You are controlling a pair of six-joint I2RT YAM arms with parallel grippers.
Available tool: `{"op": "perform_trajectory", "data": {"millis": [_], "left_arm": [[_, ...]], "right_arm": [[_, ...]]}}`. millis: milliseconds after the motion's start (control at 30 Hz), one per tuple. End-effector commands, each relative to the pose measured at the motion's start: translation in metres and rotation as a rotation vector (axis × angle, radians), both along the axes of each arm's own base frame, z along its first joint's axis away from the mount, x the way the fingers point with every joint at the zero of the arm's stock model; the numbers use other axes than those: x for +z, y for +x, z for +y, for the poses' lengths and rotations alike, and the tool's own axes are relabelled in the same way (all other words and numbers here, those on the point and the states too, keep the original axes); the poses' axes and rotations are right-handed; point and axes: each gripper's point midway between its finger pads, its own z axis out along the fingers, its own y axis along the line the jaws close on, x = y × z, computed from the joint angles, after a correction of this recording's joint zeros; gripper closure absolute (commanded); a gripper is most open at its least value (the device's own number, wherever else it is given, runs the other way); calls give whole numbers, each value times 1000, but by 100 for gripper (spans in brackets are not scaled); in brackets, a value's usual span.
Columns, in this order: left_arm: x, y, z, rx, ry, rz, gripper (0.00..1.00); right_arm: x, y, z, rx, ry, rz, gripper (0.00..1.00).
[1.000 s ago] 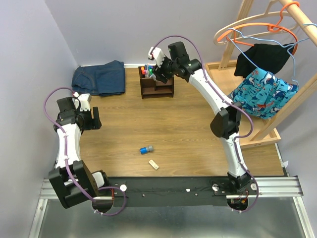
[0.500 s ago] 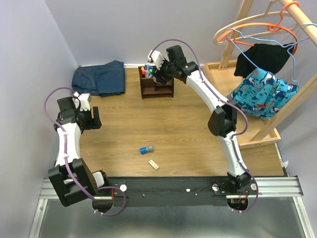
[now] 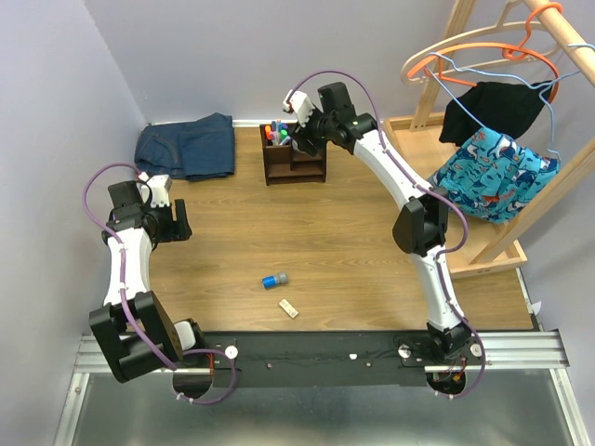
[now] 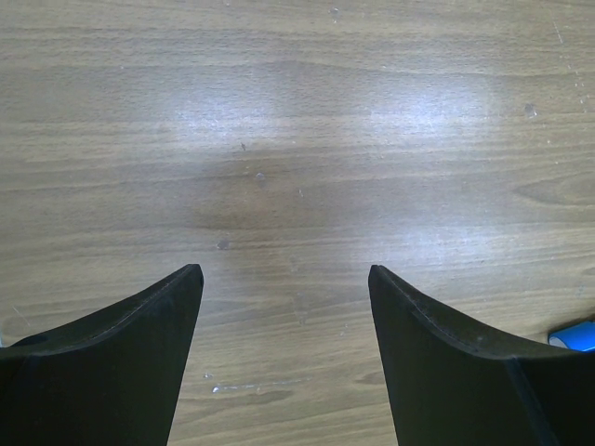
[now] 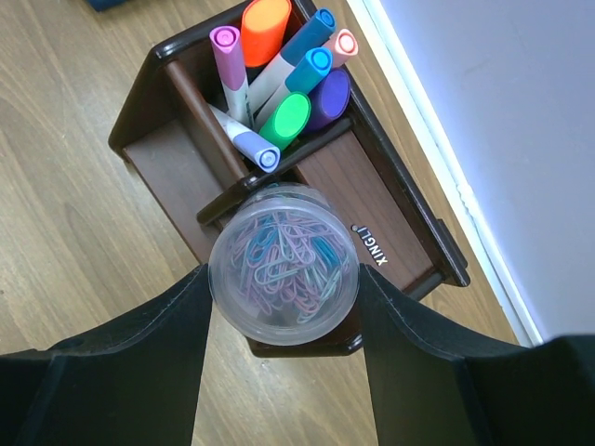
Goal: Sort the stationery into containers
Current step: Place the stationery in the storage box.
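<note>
**Clear tub [image 5: 284, 268] clamped right over the organiser [image 5: 400, 223]**

So the clear tub, stuffed with pastel paper clips [image 5: 270, 246], is pinched between the right gripper's [image 5: 282, 281] jaws, just above the dark brown organiser's low shelves. Markers and highlighters [image 5: 279, 65] stand in the tall section. The blue-grey cylinder [image 3: 275, 279] and beige block [image 3: 288, 308] lie near each other on the table [image 3: 353, 232]. The left gripper [image 4: 284, 279] hovers over bare wood with its jaws apart.

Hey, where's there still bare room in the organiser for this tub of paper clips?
The pen section is crammed with markers. The low shelf beside the tub, toward the wall, shows bare floor. Outside the organiser, the table is bare wood from it to the blue-grey cylinder.
</note>
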Motion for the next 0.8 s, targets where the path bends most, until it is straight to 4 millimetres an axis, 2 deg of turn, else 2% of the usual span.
{"op": "perform_trajectory", "data": {"millis": [0, 233, 767], "left_arm": [[5, 6, -1, -1, -24, -26, 19], [3, 4, -2, 0, -20, -24, 18], [1, 1, 0, -3, -12, -12, 18]], "right_arm": [[26, 0, -8, -24, 24, -37, 40], [9, -2, -10, -21, 4, -2, 40], [-12, 13, 2, -10, 15, -2, 39]]}}
